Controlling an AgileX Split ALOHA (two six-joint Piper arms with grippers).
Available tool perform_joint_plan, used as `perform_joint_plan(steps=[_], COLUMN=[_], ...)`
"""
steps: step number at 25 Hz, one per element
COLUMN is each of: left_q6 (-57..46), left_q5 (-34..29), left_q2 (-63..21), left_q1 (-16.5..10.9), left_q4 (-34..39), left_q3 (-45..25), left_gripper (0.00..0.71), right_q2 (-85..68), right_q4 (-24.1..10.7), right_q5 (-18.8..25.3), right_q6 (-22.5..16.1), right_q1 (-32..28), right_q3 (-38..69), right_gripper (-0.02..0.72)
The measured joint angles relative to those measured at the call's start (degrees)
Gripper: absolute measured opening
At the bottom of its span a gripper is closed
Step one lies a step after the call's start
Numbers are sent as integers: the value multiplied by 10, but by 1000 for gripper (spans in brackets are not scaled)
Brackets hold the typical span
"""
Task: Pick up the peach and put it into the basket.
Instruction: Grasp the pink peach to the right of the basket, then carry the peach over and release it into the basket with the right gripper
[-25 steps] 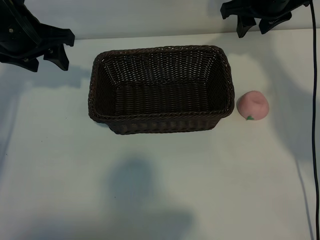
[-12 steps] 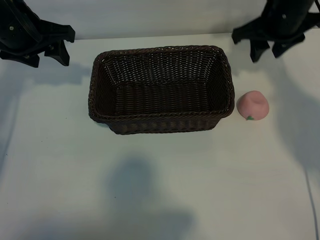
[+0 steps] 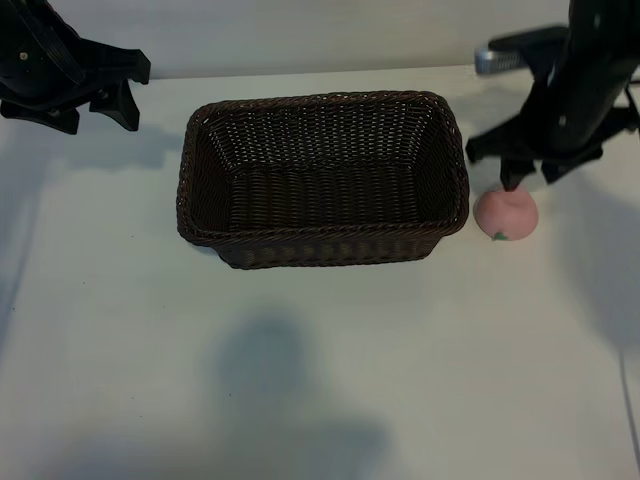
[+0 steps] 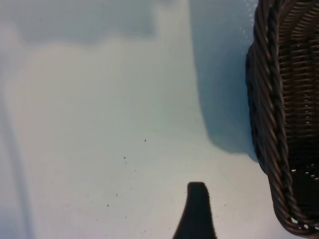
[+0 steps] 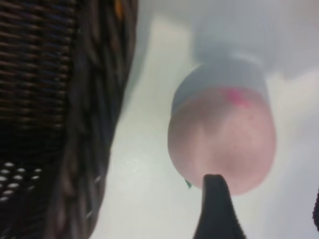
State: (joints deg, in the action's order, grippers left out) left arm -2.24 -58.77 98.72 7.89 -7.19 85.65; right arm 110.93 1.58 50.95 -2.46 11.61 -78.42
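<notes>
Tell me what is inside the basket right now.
Nothing visible: the basket shows only its bare woven floor and walls. The peach sits on the table outside it, under the open right end effector.

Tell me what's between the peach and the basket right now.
Nothing: only bare table separates the peach from the basket, shown in the exterior and right wrist views.

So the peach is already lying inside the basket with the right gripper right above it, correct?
No. In the exterior view the peach lies on the table beside the basket, outside it. The right gripper is indeed right above it.
</notes>
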Motion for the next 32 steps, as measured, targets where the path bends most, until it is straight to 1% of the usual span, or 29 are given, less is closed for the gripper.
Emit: perform_joint_plan(steps=[2, 5, 7, 9, 10, 12, 14, 15, 17, 18, 19, 22, 24, 27, 29, 32], left_q6=[0, 0, 0, 0, 0, 0, 0, 0, 0, 0, -1, -1, -1, -1, -1, -1], left_q5=[0, 1, 2, 2, 2, 3, 5, 6, 7, 7, 7, 9, 9, 9, 9, 9], left_q2=[0, 0, 0, 0, 0, 0, 0, 0, 0, 0, 0, 0, 0, 0, 0, 0], left_q1=[0, 0, 0, 0, 0, 0, 0, 0, 0, 0, 0, 0, 0, 0, 0, 0], left_q4=[0, 0, 0, 0, 0, 0, 0, 0, 0, 0, 0, 0, 0, 0, 0, 0], left_q3=[0, 0, 0, 0, 0, 0, 0, 0, 0, 0, 0, 0, 0, 0, 0, 0], left_gripper=[597, 597, 597, 597, 597, 597, 597, 597, 597, 597, 597, 597, 597, 597, 597, 597], right_q2=[0, 0, 3, 13, 18, 30, 34, 34, 32, 30, 28, 17, 8, -8, -17, -25], right_q4=[9, 35, 49, 56, 57, 56, 47, 40, 27, 21, 15, -4, -6, -7, -8, -8], right_q5=[-37, -74, -89, -99, -98, -98, -98, -98, -98, -97, -91, -46, -10, 58, 95, 138], right_q6=[-1, 1, 8, 13, 14, 13, 1, -7, -18, -22, -25, -33, -33, -33, -33, -31], right_q1=[0, 0, 0, 0, 0, 0, 0, 0, 0, 0, 0, 0, -1, -1, -1, -1], right_q3=[28, 48, 51, 52, 52, 52, 52, 52, 52, 52, 49, 21, -13, -74, -113, -167], right_gripper=[466, 466, 463, 440, 411, 318, 168, 105, 53, 46, 44, 44, 44, 44, 44, 44])
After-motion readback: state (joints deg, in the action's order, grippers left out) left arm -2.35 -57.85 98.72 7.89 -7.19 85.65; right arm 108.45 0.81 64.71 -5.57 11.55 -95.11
